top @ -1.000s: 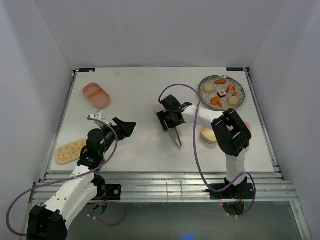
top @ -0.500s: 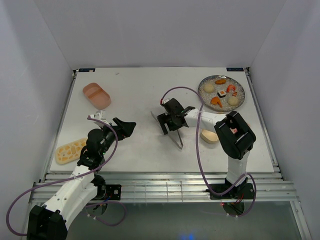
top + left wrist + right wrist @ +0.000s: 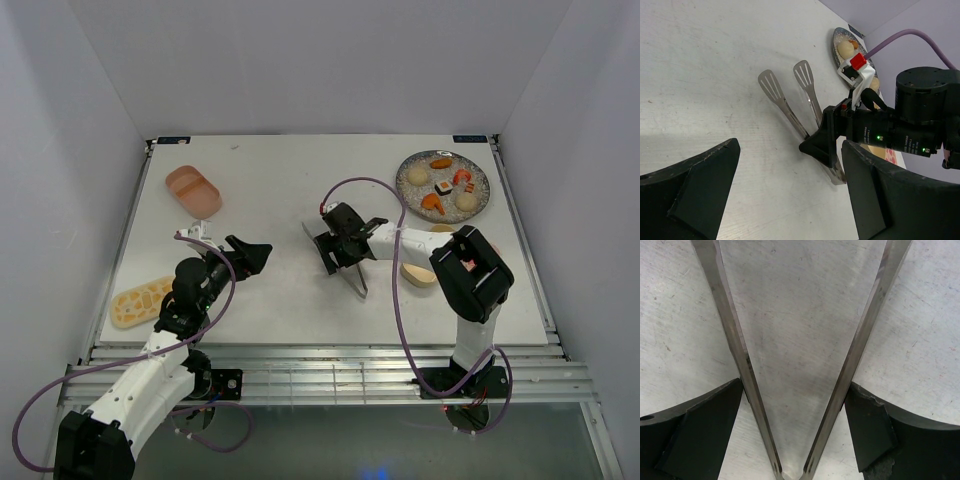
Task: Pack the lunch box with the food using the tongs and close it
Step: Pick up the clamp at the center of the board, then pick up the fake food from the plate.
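Two right fingers [image 3: 690, 440] flanking splayed tongs [image 3: 730, 340]

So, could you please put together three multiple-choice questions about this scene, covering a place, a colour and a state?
1. Where are the tongs? A on the plate; B on the table, between the fingers of the right gripper; C inside a tray.
2. Colour of the far-left tray? A pink; B blue; C green.
3. The left gripper? A shut on food; B wide open, empty; C shut on the tongs.
Answers: B, the fingers flank both arms; A, it looks pink from above; B, its jaws stand apart, gripping nothing.
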`<state>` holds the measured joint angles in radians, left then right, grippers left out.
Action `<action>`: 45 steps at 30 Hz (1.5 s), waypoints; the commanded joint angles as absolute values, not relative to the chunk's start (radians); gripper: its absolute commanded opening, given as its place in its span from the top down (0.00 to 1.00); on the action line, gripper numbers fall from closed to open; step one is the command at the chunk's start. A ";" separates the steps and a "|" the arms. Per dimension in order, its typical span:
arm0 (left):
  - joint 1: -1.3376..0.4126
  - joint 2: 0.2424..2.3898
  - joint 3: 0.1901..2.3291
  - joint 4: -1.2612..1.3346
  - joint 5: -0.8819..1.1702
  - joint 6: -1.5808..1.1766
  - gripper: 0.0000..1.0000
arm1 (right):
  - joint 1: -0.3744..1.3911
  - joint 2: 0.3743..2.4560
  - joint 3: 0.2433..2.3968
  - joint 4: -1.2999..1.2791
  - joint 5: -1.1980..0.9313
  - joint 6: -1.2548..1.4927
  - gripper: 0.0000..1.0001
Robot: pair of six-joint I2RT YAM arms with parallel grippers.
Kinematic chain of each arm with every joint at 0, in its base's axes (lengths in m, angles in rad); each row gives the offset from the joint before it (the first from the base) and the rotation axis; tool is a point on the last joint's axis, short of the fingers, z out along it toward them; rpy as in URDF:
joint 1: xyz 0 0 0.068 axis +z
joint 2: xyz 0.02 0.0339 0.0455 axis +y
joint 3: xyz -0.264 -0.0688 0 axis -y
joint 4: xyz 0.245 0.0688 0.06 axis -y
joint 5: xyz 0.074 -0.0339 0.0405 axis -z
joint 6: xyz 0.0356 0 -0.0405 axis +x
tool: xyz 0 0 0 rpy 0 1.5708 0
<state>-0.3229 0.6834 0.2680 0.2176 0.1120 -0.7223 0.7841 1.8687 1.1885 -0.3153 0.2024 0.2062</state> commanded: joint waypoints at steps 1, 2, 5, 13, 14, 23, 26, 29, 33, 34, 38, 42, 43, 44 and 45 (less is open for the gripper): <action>-0.324 0.667 0.261 0.221 0.103 -0.716 0.07 | 0.795 1.850 1.184 -0.382 0.236 0.222 0.13; -0.324 0.666 0.261 0.222 0.104 -0.716 0.07 | 0.793 1.850 1.181 -0.382 0.235 0.224 0.13; -0.324 0.669 0.262 0.222 0.107 -0.719 0.07 | 0.798 1.844 1.174 -0.380 0.230 0.224 0.14; -0.324 0.666 0.261 0.221 0.109 -0.719 0.07 | 0.799 1.841 1.141 -0.367 0.232 0.227 0.16; -0.324 0.666 0.261 0.221 0.107 -0.721 0.07 | 0.799 1.844 1.140 -0.364 0.233 0.227 0.17; -0.324 0.663 0.259 0.219 0.103 -0.716 0.07 | 0.796 1.790 1.210 -0.464 0.256 0.201 0.30; -0.324 0.661 0.261 0.219 0.103 -0.718 0.07 | 0.788 1.763 1.354 -0.615 0.262 0.154 0.31; -0.324 0.658 0.261 0.219 0.107 -0.721 0.07 | 0.785 1.747 1.495 -0.727 0.273 0.120 0.31; -0.324 0.657 0.258 0.219 0.110 -0.724 0.07 | 0.770 1.761 1.641 -0.822 0.276 0.101 0.32; -0.324 0.655 0.258 0.219 0.110 -0.726 0.07 | 0.759 1.764 1.666 -0.836 0.276 0.100 0.31; -0.324 0.660 0.256 0.221 0.113 -0.729 0.07 | 0.715 1.785 1.773 -0.888 0.267 0.091 0.33; -0.324 0.683 0.258 0.222 0.120 -0.733 0.07 | 0.625 1.792 1.857 -0.899 0.224 0.090 0.35; -0.324 0.689 0.259 0.224 0.124 -0.733 0.07 | 0.579 1.790 1.865 -0.897 0.229 0.095 0.36; -0.324 0.695 0.261 0.229 0.132 -0.733 0.07 | 0.554 1.784 1.868 -0.897 0.230 0.098 0.36; -0.324 0.710 0.261 0.230 0.146 -0.739 0.06 | 0.531 1.781 1.870 -0.897 0.233 0.103 0.36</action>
<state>-0.3229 0.6914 0.2680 0.2180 0.1188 -0.7284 0.6067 1.7908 1.8221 -0.8631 0.2317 0.1013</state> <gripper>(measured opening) 0.935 0.645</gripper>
